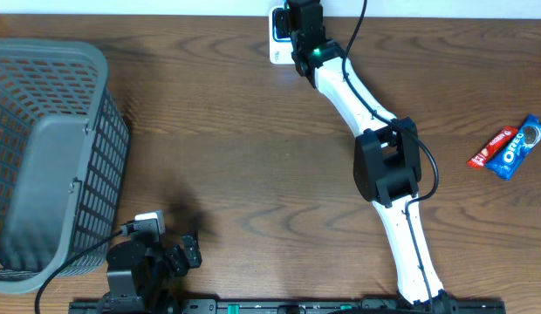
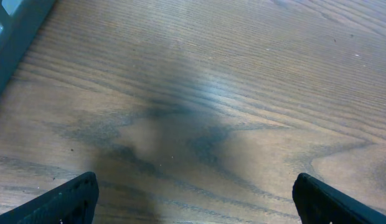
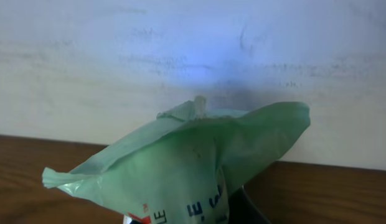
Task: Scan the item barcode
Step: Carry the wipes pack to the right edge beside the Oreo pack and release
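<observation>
Though pinched nearly closed, grips a crumpled green packet point(image 3: 193, 155) in right gripper point(image 1: 295, 26), held up at far edge of table point(image 1: 236, 157) before pale wall point(image 3: 118, 50). Holds left gripper point(image 2: 193, 202) spread wide over the wood beside grey basket point(image 1: 105, 78). Far right: Oreo pack and red snack bar.

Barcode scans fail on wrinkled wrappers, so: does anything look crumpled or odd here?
Yes: the green packet held in the right gripper is crumpled, its top edge flared and folded. The Oreo pack and red snack bar look intact, and nothing has spilled.
</observation>
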